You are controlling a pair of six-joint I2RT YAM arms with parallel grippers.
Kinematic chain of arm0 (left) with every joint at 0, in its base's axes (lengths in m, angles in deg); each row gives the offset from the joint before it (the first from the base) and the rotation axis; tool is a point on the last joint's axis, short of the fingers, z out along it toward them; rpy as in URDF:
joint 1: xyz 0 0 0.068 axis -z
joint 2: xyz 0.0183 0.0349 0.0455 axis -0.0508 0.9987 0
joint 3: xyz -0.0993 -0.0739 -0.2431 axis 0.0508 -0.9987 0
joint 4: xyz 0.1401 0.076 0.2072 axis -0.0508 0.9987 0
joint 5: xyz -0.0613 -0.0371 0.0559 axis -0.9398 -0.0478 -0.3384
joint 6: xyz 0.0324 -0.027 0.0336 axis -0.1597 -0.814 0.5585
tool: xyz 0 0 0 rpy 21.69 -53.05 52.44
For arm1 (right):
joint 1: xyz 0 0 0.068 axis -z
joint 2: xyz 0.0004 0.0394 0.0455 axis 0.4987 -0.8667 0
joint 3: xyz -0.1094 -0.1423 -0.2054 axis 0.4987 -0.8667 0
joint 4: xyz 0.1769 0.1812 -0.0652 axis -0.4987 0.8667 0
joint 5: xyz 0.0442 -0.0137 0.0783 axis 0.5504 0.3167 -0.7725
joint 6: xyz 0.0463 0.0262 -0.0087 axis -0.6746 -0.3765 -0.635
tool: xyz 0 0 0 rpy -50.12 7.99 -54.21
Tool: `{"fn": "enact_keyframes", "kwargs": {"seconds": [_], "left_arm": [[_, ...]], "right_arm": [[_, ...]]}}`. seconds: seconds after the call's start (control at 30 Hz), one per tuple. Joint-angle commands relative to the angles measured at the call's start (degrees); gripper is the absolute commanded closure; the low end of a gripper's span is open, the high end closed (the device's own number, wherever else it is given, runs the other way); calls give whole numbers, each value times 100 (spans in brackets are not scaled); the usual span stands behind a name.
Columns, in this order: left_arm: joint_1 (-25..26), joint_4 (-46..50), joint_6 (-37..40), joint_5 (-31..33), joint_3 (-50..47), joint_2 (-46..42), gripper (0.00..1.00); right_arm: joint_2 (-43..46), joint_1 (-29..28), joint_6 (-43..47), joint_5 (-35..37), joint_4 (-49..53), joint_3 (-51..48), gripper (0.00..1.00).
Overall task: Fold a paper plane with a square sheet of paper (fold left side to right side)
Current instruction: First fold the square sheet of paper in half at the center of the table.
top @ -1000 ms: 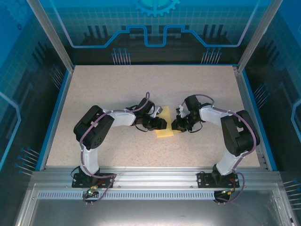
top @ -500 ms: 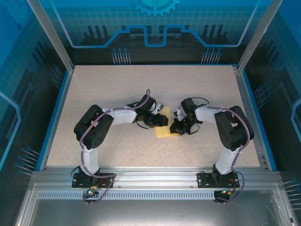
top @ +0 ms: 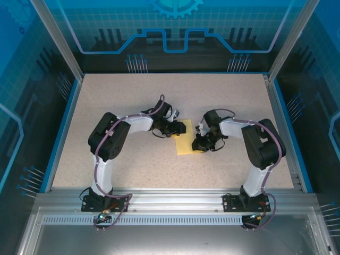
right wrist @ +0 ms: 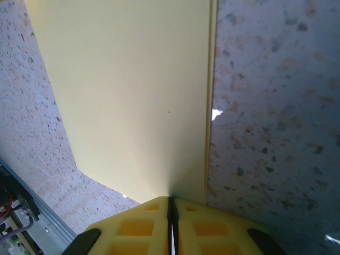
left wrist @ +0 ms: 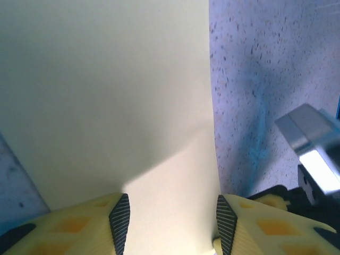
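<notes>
From above, found the yellow sheet [top: 185,140] lying flat near the middle of the bench [top: 133,101] as a narrow upright oblong, between the two arms. Saw the left claw [top: 171,129] at its far left corner and the right claw [top: 201,142] touching its near right edge. Compared with a second before, noted the left arm pulled back and swung round, leaving more of the yellow bare, and the right claw drawn in closer to the edge. Judged from this that the left-to-right fold was already laid over, with creasing or the next fold still to come. Through the left wrist camera, saw the left claw's tips standing apart with nothing between them, hovering over the sheet's pale face, its straight right edge running along the speckled bench. Through the right wrist camera, saw the right claw's tips closed together at the sheet's near corner, beside a doubled edge on the right. Could not tell whether pinching the paper or merely pressing it down.
</notes>
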Motion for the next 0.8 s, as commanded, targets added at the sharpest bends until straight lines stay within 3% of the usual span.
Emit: {"fn": "enact_keyframes", "kwargs": {"seconds": [0.0, 0.2, 0.4, 0.53, 0.67, 0.77], "left_arm": [[-225, 385, 67, 292, 499, 336, 49], [-480, 899, 136, 442, 1461, 869, 48], [-683, 1045, 219, 391, 1821, 1109, 48], [-708, 1100, 408, 293, 1813, 720, 46], [-718, 1136, 499, 386, 1515, 41, 45], [-713, 984, 452, 414, 986, -562, 45]], "right_arm": [[-292, -54, 116, 742, 344, -71, 89], [-337, -87, 110, 697, 309, -69, 89], [-218, -98, -13, 318, -95, -184, 87], [137, -93, -87, -74, -485, -190, 84], [633, -41, -75, -28, -419, -9, 80], [999, 62, 34, 221, -157, 102, 68]]}}
